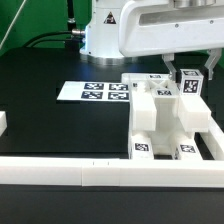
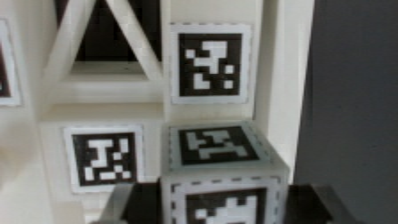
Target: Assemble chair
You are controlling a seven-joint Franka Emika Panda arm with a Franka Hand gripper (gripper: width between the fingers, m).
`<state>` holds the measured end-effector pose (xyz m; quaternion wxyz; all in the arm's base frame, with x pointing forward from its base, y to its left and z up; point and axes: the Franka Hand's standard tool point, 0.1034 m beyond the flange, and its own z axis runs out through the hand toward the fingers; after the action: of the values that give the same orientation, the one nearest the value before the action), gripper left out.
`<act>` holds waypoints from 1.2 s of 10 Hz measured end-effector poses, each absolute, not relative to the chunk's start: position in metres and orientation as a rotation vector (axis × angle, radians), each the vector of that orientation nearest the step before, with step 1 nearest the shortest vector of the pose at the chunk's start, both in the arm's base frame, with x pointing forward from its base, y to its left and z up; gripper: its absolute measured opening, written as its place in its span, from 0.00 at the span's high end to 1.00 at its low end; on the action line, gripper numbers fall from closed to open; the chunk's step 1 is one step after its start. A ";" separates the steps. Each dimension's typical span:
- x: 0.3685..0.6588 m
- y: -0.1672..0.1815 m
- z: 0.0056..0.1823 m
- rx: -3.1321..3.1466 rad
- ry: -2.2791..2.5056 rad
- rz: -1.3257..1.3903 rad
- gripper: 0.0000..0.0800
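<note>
Gripping appears to be the step in hand: the two-finger gripper [image 1: 189, 77] is closed on a small matte-white plastic cube with black-and-white tags [image 1: 190, 87]. The cube sits at the far end of a cluster of chunky white plastic chair pieces [image 1: 158, 122], toward the table's far edge on the exterior view's right. In the wrist view it [image 2: 221, 165] is seen between the dark fingers [image 2: 128, 208], just beside tagged white slabs [image 2: 210, 60]. A release is judged to be called for next, so that neighbouring pieces are not dragged. The cluster is hemmed in by long white border rails [image 1: 90, 172] along the table's near edge. The flat white marker board [image 1: 95, 92] reaches right up to the chair pieces but obstructs nothing.
</note>
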<state>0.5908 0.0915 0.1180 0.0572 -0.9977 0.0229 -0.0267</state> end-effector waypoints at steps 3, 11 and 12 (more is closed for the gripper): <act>0.591 0.092 0.118 -3.009 0.269 -0.069 0.65; 0.593 0.113 0.118 -2.701 1.295 -0.032 0.64; 0.593 0.115 0.118 -2.639 1.410 -0.024 0.64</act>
<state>0.5926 0.1149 0.1182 0.0746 -0.8795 0.4699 -0.0079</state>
